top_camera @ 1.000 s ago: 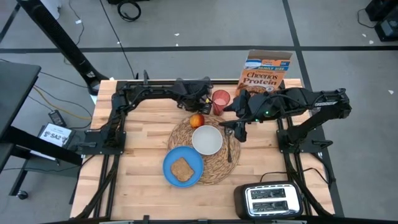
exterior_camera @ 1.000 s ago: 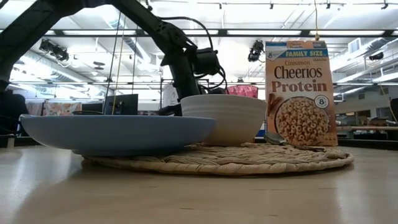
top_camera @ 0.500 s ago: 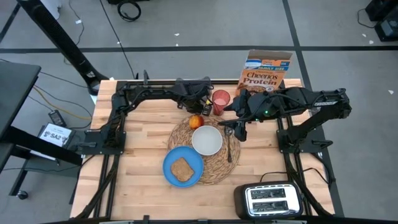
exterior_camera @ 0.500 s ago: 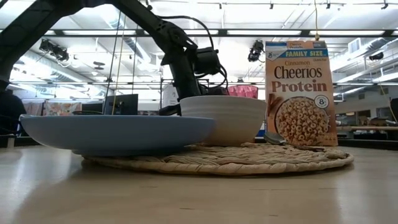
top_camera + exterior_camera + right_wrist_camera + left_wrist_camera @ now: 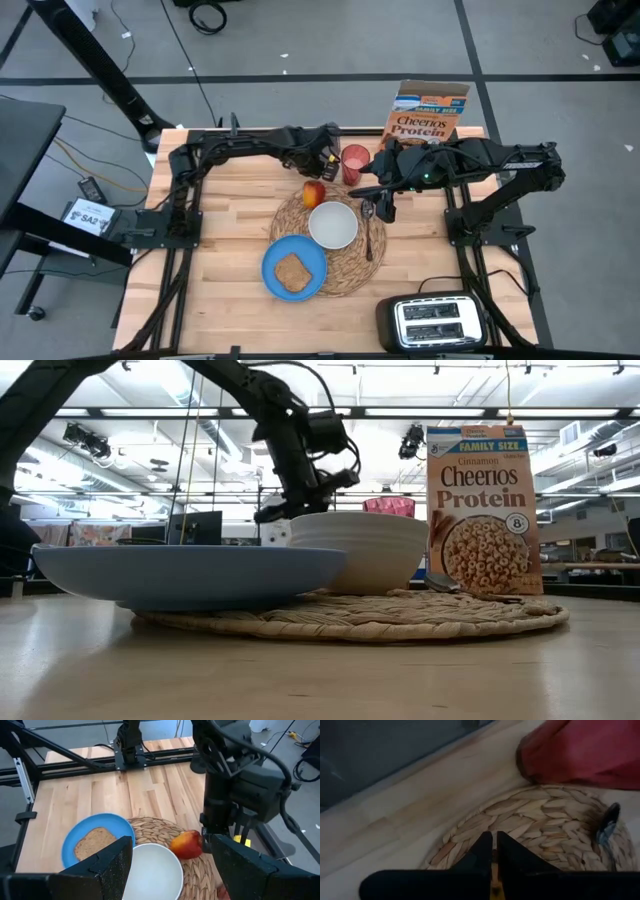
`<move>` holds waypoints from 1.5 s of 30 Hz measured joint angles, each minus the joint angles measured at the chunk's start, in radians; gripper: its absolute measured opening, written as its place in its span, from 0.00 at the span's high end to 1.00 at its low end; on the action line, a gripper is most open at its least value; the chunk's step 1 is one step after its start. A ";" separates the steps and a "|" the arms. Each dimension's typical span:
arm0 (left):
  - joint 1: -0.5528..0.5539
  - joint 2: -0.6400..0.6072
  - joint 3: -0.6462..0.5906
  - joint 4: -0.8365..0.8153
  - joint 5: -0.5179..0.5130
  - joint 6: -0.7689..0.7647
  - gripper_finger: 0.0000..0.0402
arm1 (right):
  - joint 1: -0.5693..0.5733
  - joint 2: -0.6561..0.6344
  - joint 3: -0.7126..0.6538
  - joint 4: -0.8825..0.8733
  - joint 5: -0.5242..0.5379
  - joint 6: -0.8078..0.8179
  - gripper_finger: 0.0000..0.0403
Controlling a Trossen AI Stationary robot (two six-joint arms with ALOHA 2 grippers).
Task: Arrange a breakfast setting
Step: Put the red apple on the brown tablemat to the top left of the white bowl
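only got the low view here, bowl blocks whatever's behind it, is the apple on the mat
Observer: Yes, the red apple lies on the woven placemat, at its edge, just behind the white bowl.
Operator: is left hand holding it
Observer: No, the left hand is shut beside the apple and holds nothing.
Operator: toast on the plate
Observer: Yes, the toast slice sits flat on the blue plate.
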 joint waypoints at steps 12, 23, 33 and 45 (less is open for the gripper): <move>-0.091 -0.121 0.000 -0.184 -0.146 0.027 0.95 | -0.007 0.000 0.000 0.004 -0.004 -0.022 0.33; -0.192 -0.171 -0.027 -0.258 -0.300 0.008 0.95 | 0.032 0.000 0.000 0.007 -0.008 0.054 0.35; -0.231 -0.295 -0.234 -0.114 -0.400 -0.080 0.95 | 0.094 0.001 0.000 0.008 -0.002 0.140 0.35; -0.303 -0.300 -0.320 0.035 -0.485 -0.134 0.95 | 0.094 0.001 0.000 0.018 0.003 0.181 0.35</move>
